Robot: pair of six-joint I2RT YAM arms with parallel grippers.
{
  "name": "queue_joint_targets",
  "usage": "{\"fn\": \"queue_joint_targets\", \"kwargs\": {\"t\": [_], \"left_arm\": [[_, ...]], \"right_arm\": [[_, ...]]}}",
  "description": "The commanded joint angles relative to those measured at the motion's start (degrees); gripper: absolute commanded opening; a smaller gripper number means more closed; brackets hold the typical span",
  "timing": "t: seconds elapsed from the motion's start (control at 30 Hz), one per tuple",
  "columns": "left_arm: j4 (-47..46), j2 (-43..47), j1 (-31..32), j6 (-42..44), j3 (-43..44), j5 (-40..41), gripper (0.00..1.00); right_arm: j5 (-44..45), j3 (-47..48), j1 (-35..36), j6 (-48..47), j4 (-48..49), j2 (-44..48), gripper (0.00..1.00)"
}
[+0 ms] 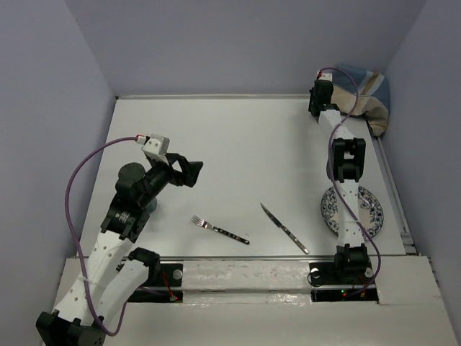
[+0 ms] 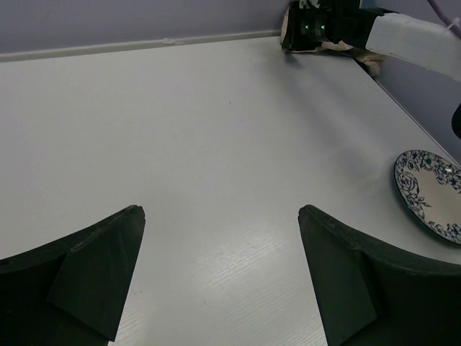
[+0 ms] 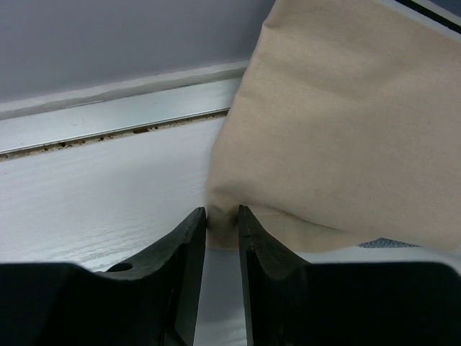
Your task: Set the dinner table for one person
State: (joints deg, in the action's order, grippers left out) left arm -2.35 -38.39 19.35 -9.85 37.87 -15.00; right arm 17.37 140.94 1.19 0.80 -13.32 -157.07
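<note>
Jaws of left gripper (image 1: 189, 173) spread wide, empty, hovering over left of dinner table (image 1: 238, 137); judged idle. Fork (image 1: 220, 229) and knife (image 1: 284, 228) lay loose near front edge, not yet arranged. Plate (image 1: 374, 213) sat right, partly under right arm. Right gripper (image 3: 222, 216) clamped on corner of placemat (image 1: 364, 90), bunched in far-right corner; probably to drag it out as base for setting. No legible writing.

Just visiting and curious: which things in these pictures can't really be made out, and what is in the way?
Plate: top view, the right arm crosses it; left wrist view, the edge cuts it.
Dark round thing: top view, the left arm covers most.
Placemat: bunched in the corner; right wrist view, cut off, pinched in the right tool.
</note>
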Motion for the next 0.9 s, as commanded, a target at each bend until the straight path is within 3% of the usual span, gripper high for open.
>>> {"fn": "queue_joint_targets", "kwargs": {"t": [0.0,0.3,0.43,0.6,0.73,0.87], "left_arm": [[-3.19,1.21,-0.37,1.32,1.95,-0.55,0.99],[-3.36,2.00,-0.37,1.32,1.86,-0.38,0.99],[-3.54,2.62,-0.37,1.15,1.77,-0.38,0.99],[-3.80,2.80,-0.37,0.71,1.77,-0.64,0.99],[-4.41,2.62,-0.46,-0.78,1.77,-1.08,0.99],[-6.00,2.27,-1.60,-4.73,2.12,-1.52,0.99]], "right_arm": [[0.92,0.56,-0.14,-3.43,0.23,0.10,0.31],[-0.40,0.47,-0.14,-5.02,-2.58,-0.07,0.34],[-1.19,-0.32,-0.14,-5.02,-2.94,0.37,0.24],[-2.85,-1.81,-0.14,-5.02,-2.06,2.29,0.01],[-8.82,-7.42,1.17,-3.88,2.06,10.45,0.00],[-21.22,-12.18,5.83,-6.24,3.57,22.31,0.00]]}}
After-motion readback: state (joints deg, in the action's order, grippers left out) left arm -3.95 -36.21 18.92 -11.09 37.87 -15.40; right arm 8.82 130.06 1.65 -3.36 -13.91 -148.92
